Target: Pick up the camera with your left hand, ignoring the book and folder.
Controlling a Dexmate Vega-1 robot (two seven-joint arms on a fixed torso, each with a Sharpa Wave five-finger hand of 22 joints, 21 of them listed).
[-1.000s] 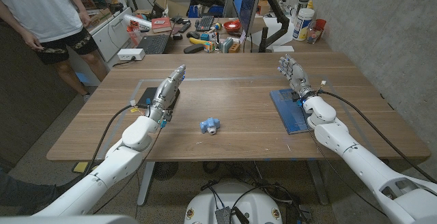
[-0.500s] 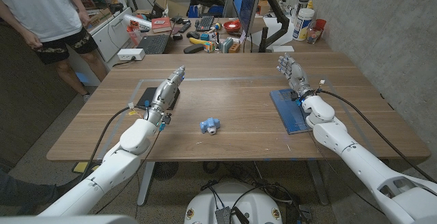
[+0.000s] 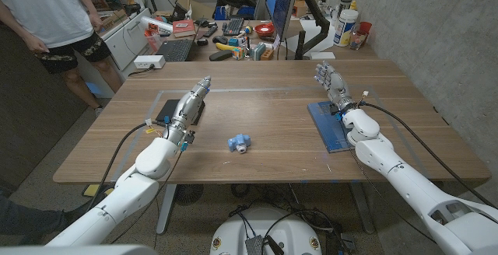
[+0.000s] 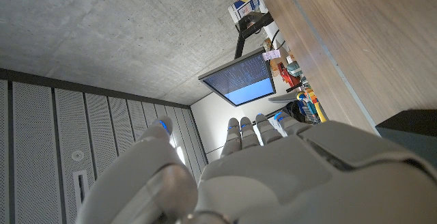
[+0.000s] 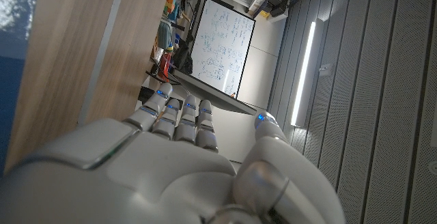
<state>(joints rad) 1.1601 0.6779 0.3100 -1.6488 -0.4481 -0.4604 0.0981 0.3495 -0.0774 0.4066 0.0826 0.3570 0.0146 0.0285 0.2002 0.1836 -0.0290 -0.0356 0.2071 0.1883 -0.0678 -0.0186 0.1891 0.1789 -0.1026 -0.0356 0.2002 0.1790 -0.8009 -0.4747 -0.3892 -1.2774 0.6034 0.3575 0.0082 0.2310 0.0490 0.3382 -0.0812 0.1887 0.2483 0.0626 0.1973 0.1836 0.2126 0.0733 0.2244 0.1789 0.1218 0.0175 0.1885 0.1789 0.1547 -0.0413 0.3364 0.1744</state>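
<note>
A small blue and white camera [image 3: 239, 142] lies near the middle of the wooden table [image 3: 257, 119], toward its front edge. My left hand [image 3: 191, 103] stands left of it and further back, fingers straight and together, holding nothing; it is over a black folder [image 3: 170, 113]. The same hand [image 4: 259, 162] appears from behind in the left wrist view with the fingers extended. At the table's right side my right hand [image 3: 331, 82] is empty with fingers apart, above a blue book [image 3: 333, 125]. The right wrist view has that hand [image 5: 177, 156] beside the blue book [image 5: 13, 60].
A person [image 3: 54, 14] stands off the table's back left corner. Behind the far edge are a laptop [image 3: 173, 49], a monitor [image 3: 280, 2], bottles [image 3: 346, 26] and desk clutter. A pale taped rectangle marks the tabletop.
The right hand has drifted very slightly back and left. The left hand has drifted very slightly toward the front, and the camera stays where it was.
</note>
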